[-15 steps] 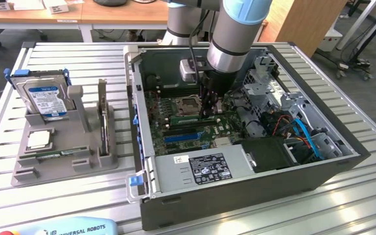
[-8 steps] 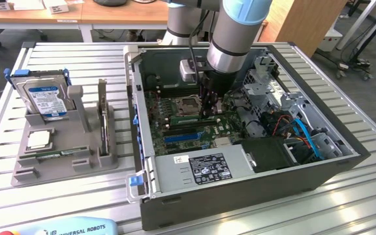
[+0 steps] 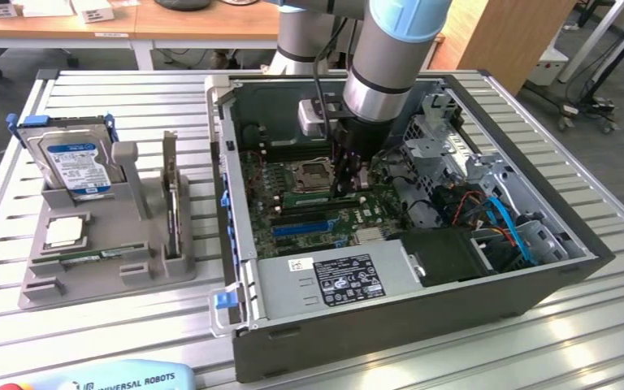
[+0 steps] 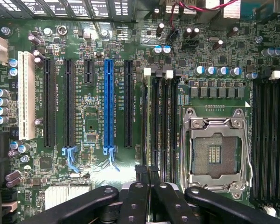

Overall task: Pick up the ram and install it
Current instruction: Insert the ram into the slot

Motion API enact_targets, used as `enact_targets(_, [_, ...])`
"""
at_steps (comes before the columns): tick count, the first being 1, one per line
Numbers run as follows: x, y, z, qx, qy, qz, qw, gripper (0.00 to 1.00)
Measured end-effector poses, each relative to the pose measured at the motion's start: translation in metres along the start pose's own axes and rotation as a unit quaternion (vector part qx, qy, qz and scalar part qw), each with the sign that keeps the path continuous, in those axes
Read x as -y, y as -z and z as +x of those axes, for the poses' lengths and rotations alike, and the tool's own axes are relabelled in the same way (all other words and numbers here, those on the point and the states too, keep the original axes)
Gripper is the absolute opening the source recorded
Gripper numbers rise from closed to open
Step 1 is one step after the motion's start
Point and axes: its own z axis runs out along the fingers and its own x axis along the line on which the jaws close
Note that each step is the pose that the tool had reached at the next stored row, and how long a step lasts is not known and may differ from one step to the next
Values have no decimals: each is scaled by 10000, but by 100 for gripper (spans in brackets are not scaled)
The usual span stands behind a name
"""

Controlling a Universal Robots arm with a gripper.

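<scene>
The gripper (image 4: 148, 175) is closed on the ram (image 4: 149, 121), a thin stick seen edge-on over the memory slot next to the socket (image 4: 217, 149). A blue slot (image 4: 108, 102) lies on the ram's other side. Blue cables (image 3: 513, 227) crowd the case (image 3: 399, 325) on the exterior view's right. On its left, a tray (image 3: 106, 276) holds a hard drive (image 3: 74, 162).

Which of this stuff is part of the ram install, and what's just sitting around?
In the job: claw, shut on the ram held edge-on; memory slots beside the empty processor socket; open PC case.
Lying about: hard drive, processor chip and a green stick in the grey tray.
</scene>
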Motion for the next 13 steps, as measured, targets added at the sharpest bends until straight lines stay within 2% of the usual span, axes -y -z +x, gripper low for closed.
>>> enact_targets(13, [-1,-9,-3,0,0,0,10000,12])
